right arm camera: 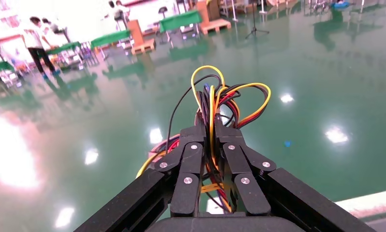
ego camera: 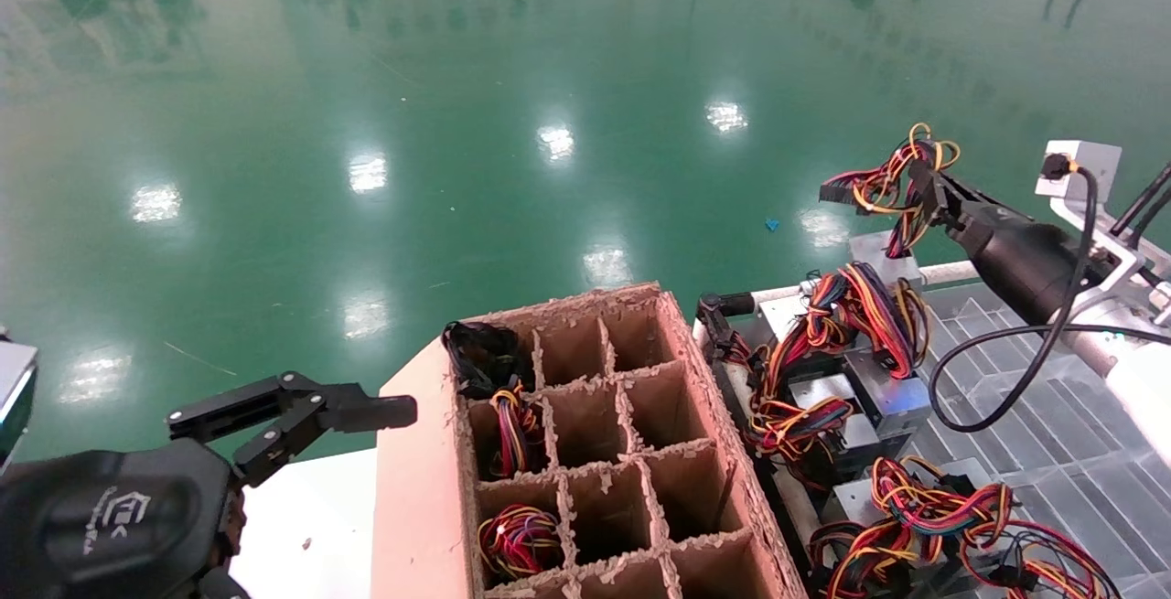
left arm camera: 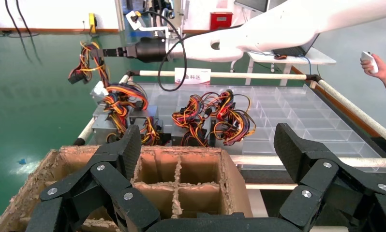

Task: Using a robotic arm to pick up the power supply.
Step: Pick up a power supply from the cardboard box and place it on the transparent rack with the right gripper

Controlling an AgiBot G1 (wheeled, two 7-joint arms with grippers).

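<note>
My right gripper (ego camera: 926, 180) is shut on the yellow, orange, red and black wire bundle (right arm camera: 230, 99) of a power supply. It holds the bundle up over the far corner of the clear tray (ego camera: 1052, 416). That unit's small silver box (left arm camera: 98, 90) hangs from the wires below the fingers. The right wrist view shows the wires pinched between the closed fingers (right arm camera: 193, 137). At the lower left, my left gripper (ego camera: 302, 416) stays open and holds nothing. It sits beside the brown divided carton (ego camera: 585, 453).
Several more power supplies (ego camera: 851, 398) with tangled wires lie in the tray's near-left part. Wire bundles (ego camera: 517, 535) fill some carton cells. White rails (left arm camera: 220, 74) frame the tray. A person's hand (left arm camera: 377, 67) holds a small device at the far side.
</note>
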